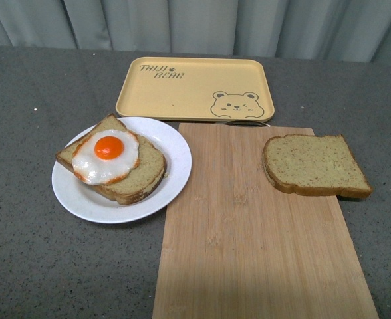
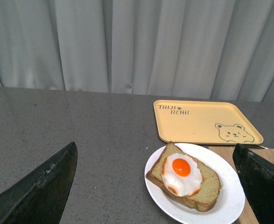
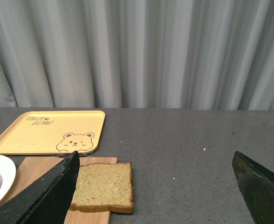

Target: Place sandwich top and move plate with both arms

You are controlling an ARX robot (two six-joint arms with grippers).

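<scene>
Bare cutting board [image 1: 235, 226] lies open between plate [image 1: 86, 203] and sandwich top [image 1: 315, 166]; the tray [image 1: 195, 86] stands behind.

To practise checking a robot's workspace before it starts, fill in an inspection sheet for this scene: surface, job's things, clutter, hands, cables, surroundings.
Surface: grey table with a wooden board lying on it.
Job's things: sandwich top on the board's right side, untouched; plate at the board's left edge, carrying a bread slice topped with a fried egg.
Clutter: yellow tray with a bear drawing, behind the board.
Hands: left hand open; right hand open; both hold nothing.
Cables: nothing seen.
Surroundings: grey curtain behind the table.
</scene>
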